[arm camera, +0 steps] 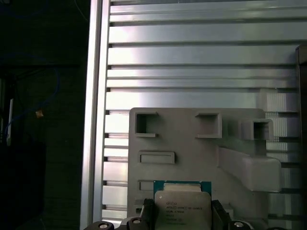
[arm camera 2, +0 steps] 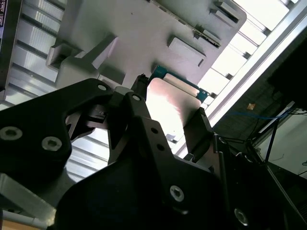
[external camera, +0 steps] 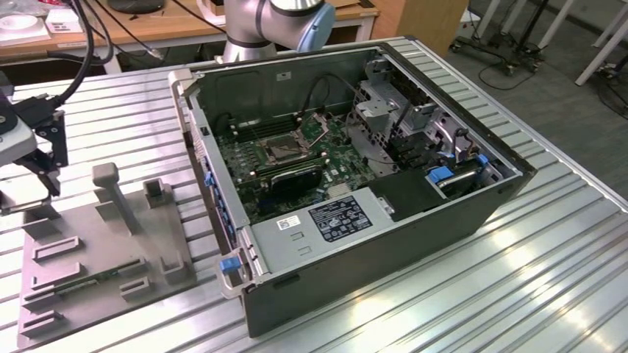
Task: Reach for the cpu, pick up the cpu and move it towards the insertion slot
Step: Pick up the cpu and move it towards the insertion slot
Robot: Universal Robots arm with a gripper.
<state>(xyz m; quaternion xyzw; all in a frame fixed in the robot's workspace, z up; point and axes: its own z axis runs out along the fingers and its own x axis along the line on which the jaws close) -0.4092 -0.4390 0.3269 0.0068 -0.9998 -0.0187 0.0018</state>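
Biggest first: the ribbed metal bench (external camera: 549, 243), which everything is parked on and which runs under the pincer (external camera: 37, 169) too. Next comes the open case (external camera: 393, 243), set well apart from the pincer. The slot (external camera: 278, 151) can be spotted on the green board inside it, so it's also a long way from the pincer. Then there's the grey plate (external camera: 88, 243) with its blocks and recesses, one corner of it right below the pincer. Smallest is the cpu (arm camera: 182, 207). It's sat between the pincer's fingers (arm camera: 147, 213), which are clenched on two opposite edges, with the silvery lid turned toward the wrist. It's been lifted clear of the plate.

Handling, as a guess: it's light, stiff and flat, so hardly any squeeze should be needed. The metal lid is probably slick, though, and the underside is likely delicate. The edges of the green rim look like the right place for it to be held, as is done here, and it should be kept level so it isn't tipped out.

Views: the gap between pincer and slot is given by the exterior view, where the cpu itself can be seen at the left edge. In the first wrist view, lid and green rim are shown face-on, flanked by both fingers. In the second wrist view the cpu is caught at a slant past the black finger links, with the plate beyond.
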